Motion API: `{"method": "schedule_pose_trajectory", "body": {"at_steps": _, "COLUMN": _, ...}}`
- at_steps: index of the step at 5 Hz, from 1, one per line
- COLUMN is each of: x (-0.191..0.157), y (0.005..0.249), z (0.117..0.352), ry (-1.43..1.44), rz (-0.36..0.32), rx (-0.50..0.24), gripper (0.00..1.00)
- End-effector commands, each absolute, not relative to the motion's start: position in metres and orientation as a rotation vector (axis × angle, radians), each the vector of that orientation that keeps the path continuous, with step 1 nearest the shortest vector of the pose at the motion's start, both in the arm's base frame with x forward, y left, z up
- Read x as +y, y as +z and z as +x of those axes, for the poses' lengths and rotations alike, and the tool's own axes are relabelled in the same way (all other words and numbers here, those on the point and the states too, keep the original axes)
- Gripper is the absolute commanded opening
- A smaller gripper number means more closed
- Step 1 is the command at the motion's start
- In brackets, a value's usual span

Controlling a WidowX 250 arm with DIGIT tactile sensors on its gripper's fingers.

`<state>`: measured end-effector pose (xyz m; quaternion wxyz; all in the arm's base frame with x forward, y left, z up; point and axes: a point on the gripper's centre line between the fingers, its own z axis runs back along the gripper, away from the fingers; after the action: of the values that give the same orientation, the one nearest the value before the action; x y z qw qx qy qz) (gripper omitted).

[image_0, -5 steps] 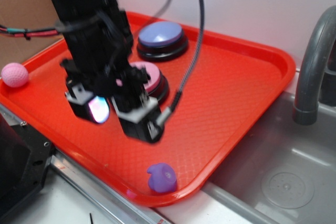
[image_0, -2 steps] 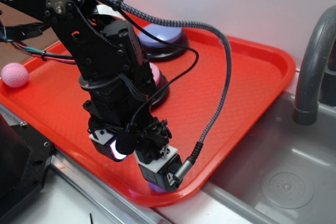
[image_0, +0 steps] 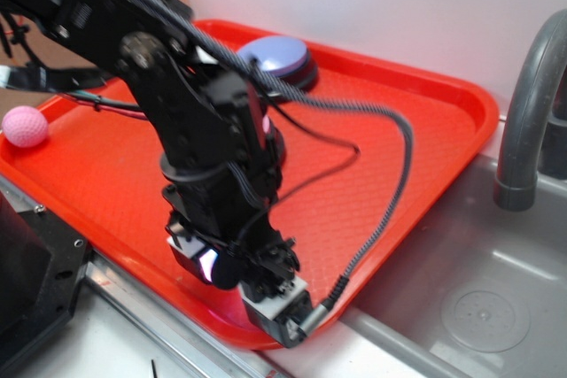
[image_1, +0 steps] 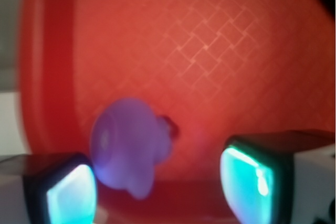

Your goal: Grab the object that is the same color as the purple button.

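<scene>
**Hand spread around the purple toy at the tray's near edge**

We take the red tray (image_0: 425, 130) as our landmark. The purple toy (image_1: 131, 148) lies on the tray floor close to its near rim. In the wrist view it sits between the two fingers (image_1: 71, 195), nearer the left-hand pad than the right-hand one, and we cannot tell whether it touches that pad. The hand (image_1: 157, 190) is spread wide, pinching nothing.

We judge the toy light, soft and rubbery, so it should give a little under pressure and grip well rather than slip. Its lumpy shape could make it roll or squirt sideways if caught off-centre. The best hold looks to be across its round body at mid-height, away from the small dark notch on its side.

From the exterior view the toy is wholly hidden behind the arm and hand (image_0: 266, 294). The purple button (image_0: 275, 55) at the tray's far side is partly covered by the arm, and a pink button shows only as a sliver. A pink ball (image_0: 25, 126) rests at the tray's left rim. The wrist picture is blurred, so fine surface detail is lost.
</scene>
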<state>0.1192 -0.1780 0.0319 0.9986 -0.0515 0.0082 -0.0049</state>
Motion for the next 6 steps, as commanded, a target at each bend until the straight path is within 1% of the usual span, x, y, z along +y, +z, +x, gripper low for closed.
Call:
{"method": "schedule_pose_trajectory", "body": {"at_steps": 1, "x": -0.193, "y": 0.026, "z": 0.121, "ry": -0.025, "rz": -0.126, "rx": 0.021, "gripper": 0.00}}
{"method": "schedule_pose_trajectory", "body": {"at_steps": 2, "x": -0.189, "y": 0.040, "z": 0.124, "ry": -0.043, "rz": -0.130, "rx": 0.010, "gripper": 0.00}}
{"method": "schedule_pose_trajectory", "body": {"at_steps": 3, "x": -0.181, "y": 0.070, "z": 0.126, "ry": -0.085, "rz": -0.132, "rx": -0.030, "gripper": 0.00}}
{"method": "schedule_pose_trajectory", "body": {"at_steps": 4, "x": -0.160, "y": 0.109, "z": 0.125, "ry": -0.052, "rz": -0.145, "rx": -0.106, "gripper": 0.00}}
{"method": "schedule_pose_trajectory", "body": {"at_steps": 5, "x": -0.134, "y": 0.135, "z": 0.129, "ry": 0.060, "rz": -0.128, "rx": -0.146, "gripper": 0.00}}
{"method": "schedule_pose_trajectory", "body": {"at_steps": 6, "x": -0.121, "y": 0.134, "z": 0.133, "ry": 0.130, "rz": -0.089, "rx": -0.123, "gripper": 0.00}}
